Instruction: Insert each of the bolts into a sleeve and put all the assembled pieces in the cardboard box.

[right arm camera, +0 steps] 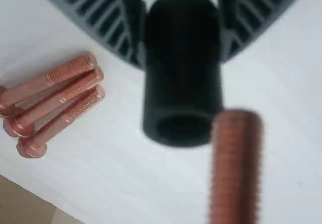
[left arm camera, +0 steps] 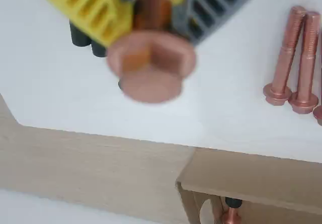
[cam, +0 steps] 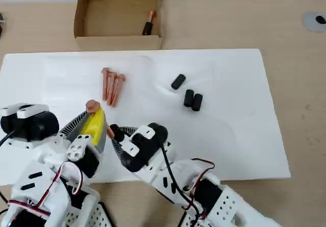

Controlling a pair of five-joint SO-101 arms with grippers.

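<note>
copper bolt beside black sleeve (both held)

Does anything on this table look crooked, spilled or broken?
Nothing is spilled or broken. One small oddity: the bolt in the left gripper has its threaded tip beside the open end of the black sleeve in the right gripper, not lined up with the hole. The spare bolts lie neatly together.

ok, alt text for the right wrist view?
The right gripper holds a black sleeve, open end toward the camera, with a threaded bolt beside the opening, not inside. Three loose bolts lie together on a white sheet.
</note>
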